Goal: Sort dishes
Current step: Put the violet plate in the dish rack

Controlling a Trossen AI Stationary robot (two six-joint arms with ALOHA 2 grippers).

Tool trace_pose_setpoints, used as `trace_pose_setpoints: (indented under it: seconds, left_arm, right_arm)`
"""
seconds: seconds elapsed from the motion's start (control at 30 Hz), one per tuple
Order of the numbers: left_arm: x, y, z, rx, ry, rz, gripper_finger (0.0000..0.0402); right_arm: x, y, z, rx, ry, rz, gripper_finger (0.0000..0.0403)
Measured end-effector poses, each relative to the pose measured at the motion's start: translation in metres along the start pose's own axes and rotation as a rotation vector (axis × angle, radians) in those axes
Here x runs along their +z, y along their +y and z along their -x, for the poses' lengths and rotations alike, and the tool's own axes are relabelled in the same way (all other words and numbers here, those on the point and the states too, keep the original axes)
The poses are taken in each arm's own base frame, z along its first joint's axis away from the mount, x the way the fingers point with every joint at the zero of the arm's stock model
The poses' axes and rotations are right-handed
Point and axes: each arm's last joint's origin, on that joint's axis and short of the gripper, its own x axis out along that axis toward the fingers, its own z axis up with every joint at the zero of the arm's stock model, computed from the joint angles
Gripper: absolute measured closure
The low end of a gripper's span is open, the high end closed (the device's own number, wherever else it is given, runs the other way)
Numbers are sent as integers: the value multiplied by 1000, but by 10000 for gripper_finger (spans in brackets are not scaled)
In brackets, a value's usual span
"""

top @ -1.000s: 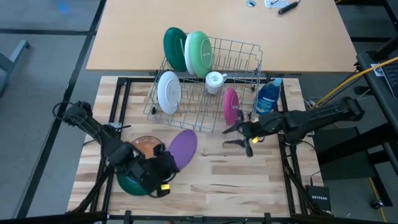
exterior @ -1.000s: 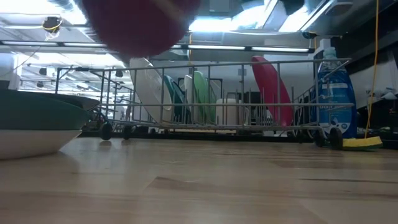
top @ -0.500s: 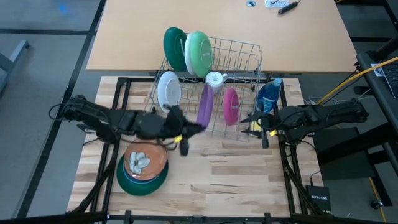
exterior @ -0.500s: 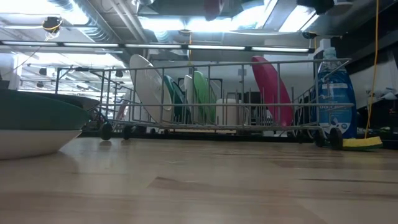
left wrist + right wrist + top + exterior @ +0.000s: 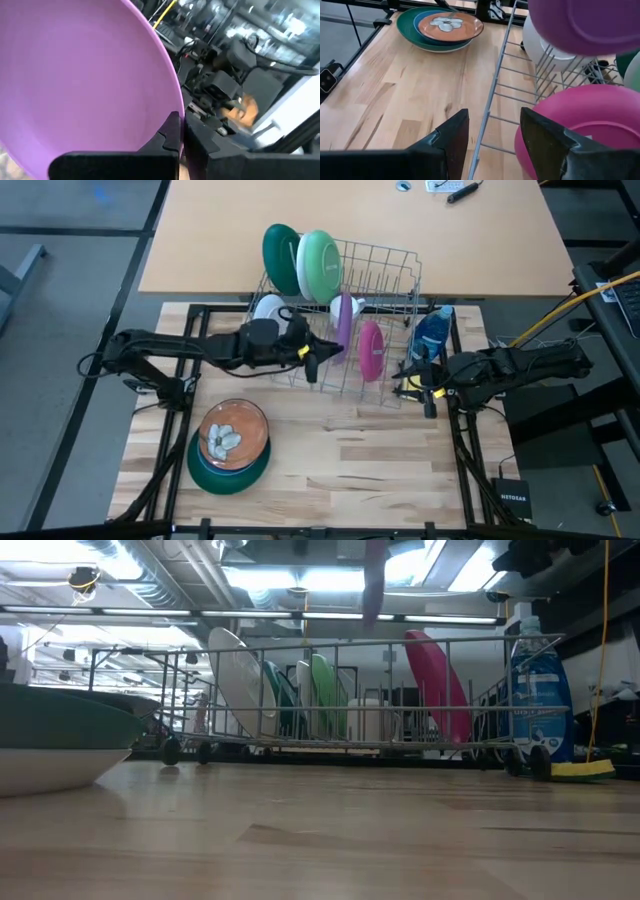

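Observation:
My left gripper (image 5: 325, 352) is shut on a purple plate (image 5: 342, 320), which it holds on edge above the wire dish rack (image 5: 390, 265). In the low view the plate (image 5: 375, 580) hangs just over the rack's top rail. The rack holds a dark green plate (image 5: 280, 258), a light green plate (image 5: 320, 265), a white plate (image 5: 266, 308) and a pink plate (image 5: 371, 350), all standing on edge between the wires. My right gripper (image 5: 408, 387) stands open at the rack's near right corner, beside the pink plate (image 5: 580, 120), and holds nothing. My left gripper pinches the purple plate's rim (image 5: 172, 107) between its two fingers (image 5: 167, 137). The fingers lie level and come from the table's left. The plate stands upright on edge, lifted clear of the rack's wires.
A stack with an orange patterned dish on top (image 5: 232, 442) sits in a dark green bowl on the table's near left. A blue soap bottle (image 5: 430, 335) and a yellow sponge (image 5: 580, 768) stand to the right of the rack. Bare wood lies in front of the rack.
My left gripper has carried the purple plate from over the near-left stack toward the far edge and right, up over the rack. The plate has turned from lying slanted to standing on edge. My right gripper has drawn back a little toward the table's right edge.

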Motion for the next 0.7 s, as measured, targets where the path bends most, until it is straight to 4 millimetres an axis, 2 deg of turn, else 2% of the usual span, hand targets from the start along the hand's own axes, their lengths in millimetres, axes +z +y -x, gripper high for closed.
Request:
trace_pose_setpoints:
  seconds: [0.17, 0.3, 0.5, 0.7]
  left_arm:
    - [-23, 37, 0, -61, -95, 133, 401]
    - [-39, 57, 4, -90, -151, 222, 401]
    - [-48, 63, 9, -155, -231, 250, 401]
    - [-62, 70, -3, -172, -215, 276, 401]
  right_arm:
    - [0, 0, 0, 0, 0, -5, 221]
    - [0, 0, 0, 0, -1, -5, 221]
    - [0, 0, 0, 0, -2, -5, 221]
    - [1, -1, 0, -19, -6, -6, 221]
